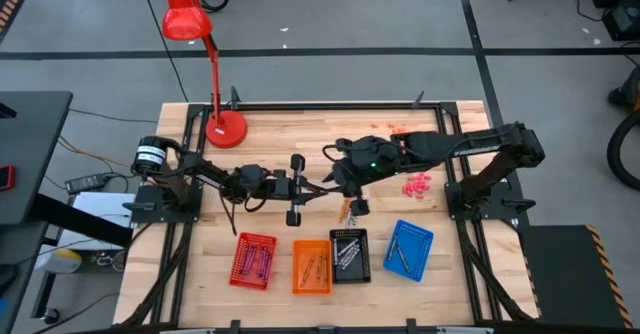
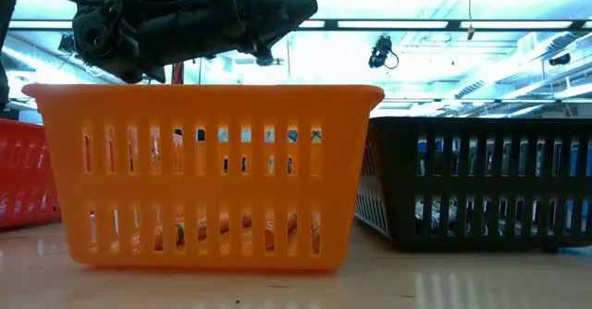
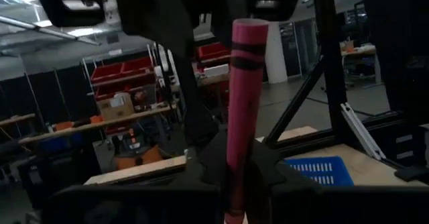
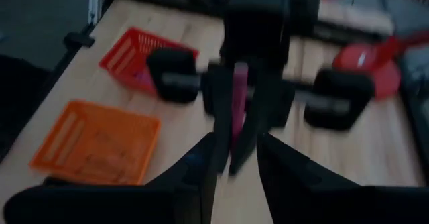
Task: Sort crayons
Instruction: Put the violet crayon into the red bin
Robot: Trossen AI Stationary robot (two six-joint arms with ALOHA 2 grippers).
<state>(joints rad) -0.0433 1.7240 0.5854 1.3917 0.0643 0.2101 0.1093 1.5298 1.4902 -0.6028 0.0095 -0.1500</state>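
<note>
Trays line the near edge of the wooden table [image 1: 190, 304]: a red tray [image 1: 254, 260], an orange tray [image 1: 311, 266], a black tray [image 1: 350, 254] and a blue tray [image 1: 408, 250], side by side from left to right in the high view. Thin crayons lie inside each of them. In the low view the orange tray stands closest, with orange-brown sticks showing through its lower slots, the black tray just beside it and the red one at the other side.

Above and behind the trays, over the middle of the table, the two arms meet tip to tip. The left end effector [image 3: 236, 184] is clenched on a pink crayon [image 3: 240, 110] with a black band near its top; the stick stands upright between the dark fingers, gripped at its lower part. The right end effector [image 4: 236, 158] faces it from the other side with its fingers spread a little around the same crayon; whether they touch the crayon cannot be told.

Farther back on the right, a small heap of bright pink bits [image 1: 416, 183] lies on the wood under the right arm. At the far left of the table stands a red desk lamp [image 1: 205, 64] on its round base.
</note>
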